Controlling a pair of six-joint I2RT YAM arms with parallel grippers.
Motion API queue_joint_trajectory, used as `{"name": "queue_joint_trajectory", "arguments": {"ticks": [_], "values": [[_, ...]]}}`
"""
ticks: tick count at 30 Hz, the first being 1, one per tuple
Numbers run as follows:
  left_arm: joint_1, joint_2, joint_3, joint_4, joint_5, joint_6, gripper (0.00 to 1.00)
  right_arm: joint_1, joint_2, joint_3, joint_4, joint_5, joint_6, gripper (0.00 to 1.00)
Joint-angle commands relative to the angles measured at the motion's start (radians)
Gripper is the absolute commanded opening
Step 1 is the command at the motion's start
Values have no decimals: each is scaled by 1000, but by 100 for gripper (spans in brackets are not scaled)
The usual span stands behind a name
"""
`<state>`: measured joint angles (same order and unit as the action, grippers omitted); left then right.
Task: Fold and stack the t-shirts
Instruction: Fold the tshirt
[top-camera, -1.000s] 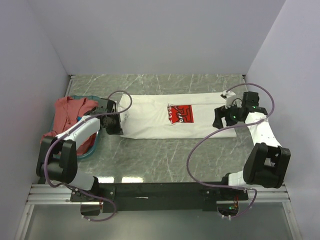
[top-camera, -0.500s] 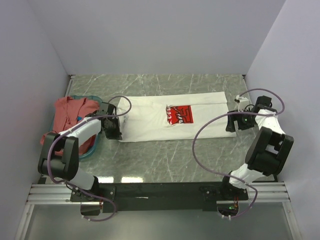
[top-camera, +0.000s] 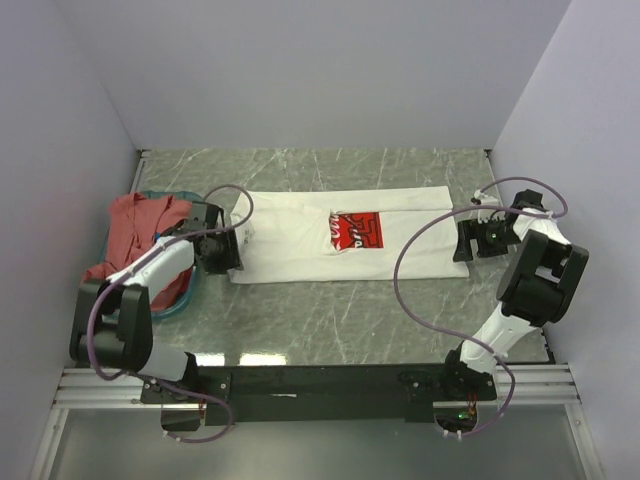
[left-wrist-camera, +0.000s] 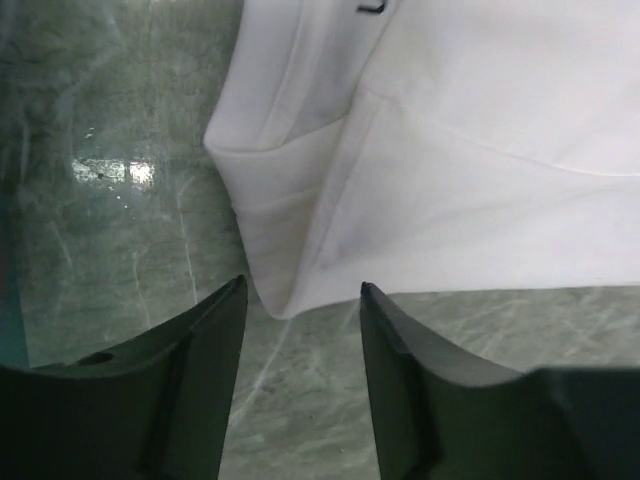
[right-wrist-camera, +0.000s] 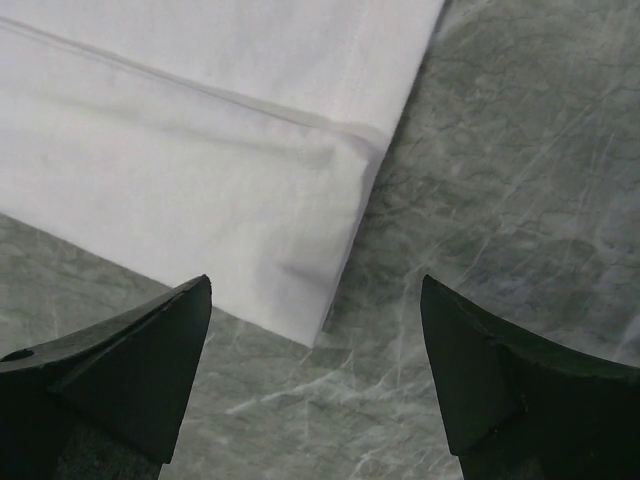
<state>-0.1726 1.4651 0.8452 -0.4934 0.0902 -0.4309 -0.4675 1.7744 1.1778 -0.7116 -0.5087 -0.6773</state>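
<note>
a green marbled table (top-camera: 330, 320) seen from above, with two robot arms mounted at the bottom edge. one white t-shirt (top-camera: 300, 235) with a red square print (top-camera: 352, 231) lies flat as a long strip across the middle of the frame. the left arm (top-camera: 150, 265) bends up to the strip's left end. the right arm (top-camera: 535, 280) folds tightly at the right edge, reaching the strip's right end. one salmon-red t-shirt (top-camera: 140, 225) is heaped at middle left over one teal basket (top-camera: 188, 297). the left gripper (left-wrist-camera: 302, 288) has its jaws partly parted, a shirt corner lying loose between the tips. the right gripper (right-wrist-camera: 316, 284) gapes wide over the other corner, holding nothing.
</note>
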Motion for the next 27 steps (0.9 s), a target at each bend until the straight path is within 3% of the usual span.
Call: {"name": "queue_joint_trajectory", "arguments": {"ticks": [1, 3, 7, 11, 13, 15, 18, 19, 21, 24, 27], "values": [[2, -130, 25, 21, 11, 11, 55, 7, -73, 34, -61, -66, -71, 91], [2, -205, 47, 27, 25, 18, 61, 33, -102, 37, -84, -79, -135, 92], [2, -365, 64, 68, -18, 85, 63, 136, -219, 26, -92, -82, -246, 93], [4, -555, 11, 142, -200, 83, 99, 321, -345, -41, 52, -33, -288, 94], [19, -658, -41, 173, -228, 75, 99, 414, -369, -44, 154, -74, -247, 99], [30, -722, -81, 199, -128, 67, 99, 454, -324, 49, 167, -158, -179, 100], [38, -738, -109, 171, -44, -27, 99, 541, -68, 413, -73, -255, -78, 100], [38, -736, -119, 159, 0, -122, 98, 581, 60, 594, -218, -276, -62, 100], [38, -739, -179, 154, 54, -221, 89, 618, 147, 701, -305, -301, -64, 100], [38, -770, -280, 148, 69, -428, 85, 723, 87, 616, -283, -220, -137, 100], [35, -810, -377, 167, 77, -558, 83, 852, -127, 254, -58, -27, -267, 100]]}}
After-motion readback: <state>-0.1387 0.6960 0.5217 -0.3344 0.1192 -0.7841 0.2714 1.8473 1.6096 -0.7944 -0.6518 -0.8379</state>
